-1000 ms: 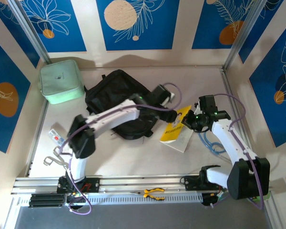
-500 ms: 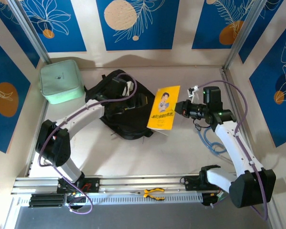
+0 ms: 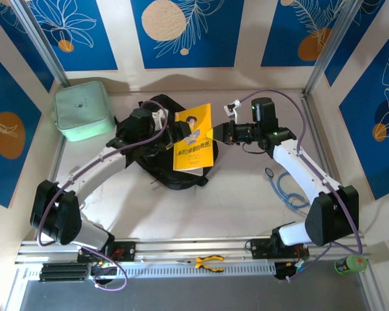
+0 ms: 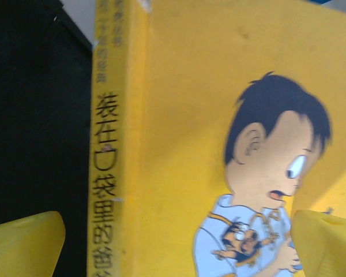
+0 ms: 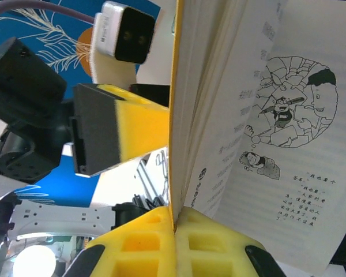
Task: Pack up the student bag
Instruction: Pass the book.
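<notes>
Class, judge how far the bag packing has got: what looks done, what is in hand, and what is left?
Done: the yellow book is up off the table, held over the student bag. In hand: the right gripper is shut on the book's edge, while the left gripper stands open facing its cover. Left: the book is not yet inside the bag.

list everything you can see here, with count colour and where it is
backpack: one, black, middle of the table, below the book
book: one, yellow with a cartoon boy, held over the backpack
zip case: one, mint green, far left corner
cable: one, blue, right side of the table
pliers: one, yellow handles, on the near rail
small green object: one, near right corner, too small to identify
left gripper: one, yellow fingers, open, at the book's cover
right gripper: one, yellow fingers, shut on the book's edge
</notes>
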